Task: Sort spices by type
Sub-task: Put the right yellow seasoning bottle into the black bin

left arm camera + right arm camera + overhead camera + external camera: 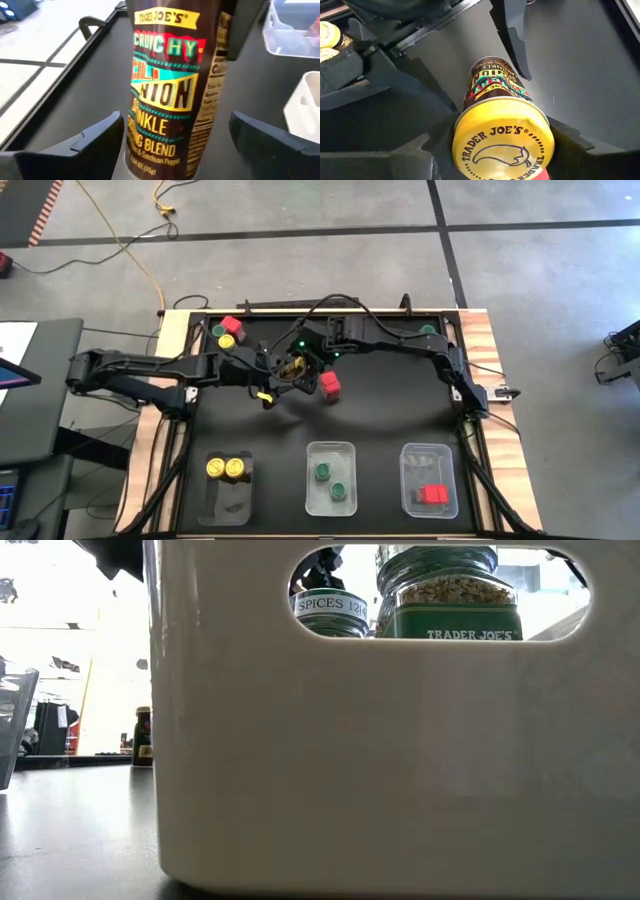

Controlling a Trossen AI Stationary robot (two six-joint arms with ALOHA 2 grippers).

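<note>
Four yellow-lidded jars are counted from above: two in the left tray (226, 498), one at the tabletop's (380, 415) far left corner, and one held jar (502, 135) at the middle. Four green-lidded jars are seen: two in the middle tray (330, 448), one by the far left corner, and one faintly at the far right corner. Two red-lidded jars stand loose, one at the far left corner and one just beside the pincers; the red lid in the right tray (428, 452) is read as one jar.

The held jar is dark, with a round yellow lid printed with a pepper outline and a brown label lettered in teal, red and yellow. The right pincer (502, 145) is clamped on its lid. The left pincer (175, 130) is spread apart around the jar's base, with gaps left on both sides.
</note>
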